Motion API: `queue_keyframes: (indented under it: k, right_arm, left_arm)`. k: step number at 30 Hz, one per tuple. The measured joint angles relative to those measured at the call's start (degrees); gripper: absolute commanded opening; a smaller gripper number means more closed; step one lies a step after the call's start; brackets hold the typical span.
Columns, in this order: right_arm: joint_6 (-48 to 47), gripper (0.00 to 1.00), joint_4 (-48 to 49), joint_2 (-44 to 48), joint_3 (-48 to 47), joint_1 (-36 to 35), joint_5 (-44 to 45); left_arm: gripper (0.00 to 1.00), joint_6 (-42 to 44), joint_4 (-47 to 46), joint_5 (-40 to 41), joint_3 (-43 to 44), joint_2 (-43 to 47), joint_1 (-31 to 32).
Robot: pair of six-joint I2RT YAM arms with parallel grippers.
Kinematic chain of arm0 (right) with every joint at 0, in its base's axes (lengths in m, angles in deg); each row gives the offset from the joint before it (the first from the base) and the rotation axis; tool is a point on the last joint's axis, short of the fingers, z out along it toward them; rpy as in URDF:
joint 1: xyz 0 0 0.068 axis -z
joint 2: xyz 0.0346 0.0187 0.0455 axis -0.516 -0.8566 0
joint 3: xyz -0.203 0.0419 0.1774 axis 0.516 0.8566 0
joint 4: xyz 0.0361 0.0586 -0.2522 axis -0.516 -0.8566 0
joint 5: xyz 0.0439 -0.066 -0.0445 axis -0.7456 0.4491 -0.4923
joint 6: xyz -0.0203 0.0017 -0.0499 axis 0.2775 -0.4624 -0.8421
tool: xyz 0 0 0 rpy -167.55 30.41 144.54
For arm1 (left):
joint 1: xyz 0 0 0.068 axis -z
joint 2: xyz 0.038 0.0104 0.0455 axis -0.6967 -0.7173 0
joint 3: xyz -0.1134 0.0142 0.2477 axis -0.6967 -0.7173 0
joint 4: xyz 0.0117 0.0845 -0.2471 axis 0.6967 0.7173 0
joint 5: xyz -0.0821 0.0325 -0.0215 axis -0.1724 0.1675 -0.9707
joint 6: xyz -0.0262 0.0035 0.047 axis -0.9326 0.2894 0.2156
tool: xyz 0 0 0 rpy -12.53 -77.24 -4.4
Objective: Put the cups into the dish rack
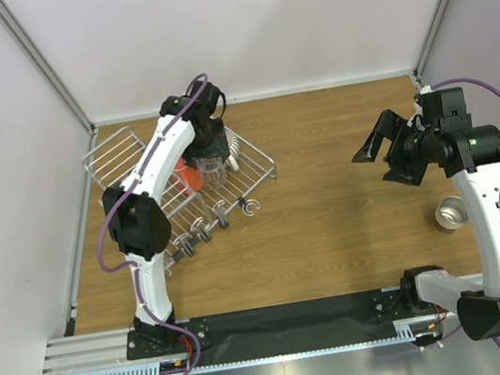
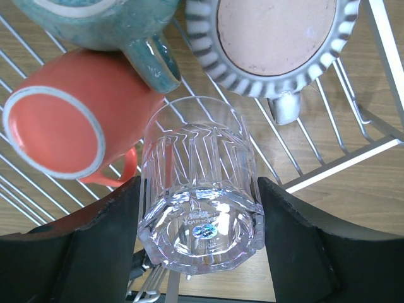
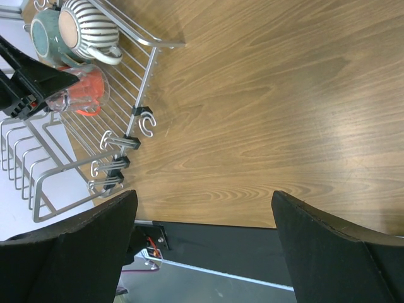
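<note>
Now the clear glass [image 2: 201,189] is clamped by the left gripper [image 2: 199,218] over the dish rack [image 2: 341,165]; only overhead is the metal cup [image 1: 448,213] seen, well right of the rack; the right gripper [image 3: 203,199] is spread wide.

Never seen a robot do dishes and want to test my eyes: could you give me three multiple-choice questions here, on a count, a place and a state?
1. How many mugs lie in the dish rack?
A) one B) three C) five
2. Where is the metal cup?
A) in the dish rack B) on the table, right side C) held aloft
3. The right pincer is:
A) open, empty B) clamped on a mug C) shut tight

Answers:
1 B: red mug, teal mug and white ribbed mug.
2 B: it stands on bare wood at the right.
3 A: its fingers are spread with nothing between them.
</note>
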Motion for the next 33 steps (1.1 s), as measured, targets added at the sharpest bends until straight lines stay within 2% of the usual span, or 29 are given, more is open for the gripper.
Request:
queue_keyframes:
  k: [11, 13, 17, 19, 24, 25, 33]
  right_arm:
    - [0.44, 0.95, 0.02, 0.0, 0.02, 0.0, 0.15]
    - [0.44, 0.95, 0.0, 0.0, 0.04, 0.0, 0.17]
    - [0.44, 0.95, 0.0, 0.0, 0.07, 0.0, 0.2]
    - [0.42, 0.95, 0.0, 0.0, 0.07, 0.0, 0.2]
    - [0.42, 0.95, 0.0, 0.0, 0.07, 0.0, 0.46]
    - [0.39, 0.95, 0.0, 0.0, 0.07, 0.0, 0.52]
    - [0.35, 0.95, 0.02, 0.02, 0.13, 0.09, 0.59]
  left_arm:
    - [0.01, 1.2, -1.86, -1.16, -1.31, -1.09, -0.37]
    - [0.03, 1.25, -2.32, -1.57, -1.55, -1.18, -0.63]
    - [0.19, 1.25, -2.95, -2.73, -1.9, -1.62, -1.22]
    - [0.34, 1.25, -3.39, -3.15, -2.32, -1.77, -1.55]
    - [0.4, 1.25, -4.42, -3.67, -3.58, -1.92, -1.84]
    - [0.48, 1.25, -4.46, -3.67, -3.65, -1.95, -1.84]
    - [0.76, 1.27, -4.66, -3.67, -3.78, -2.1, -1.88]
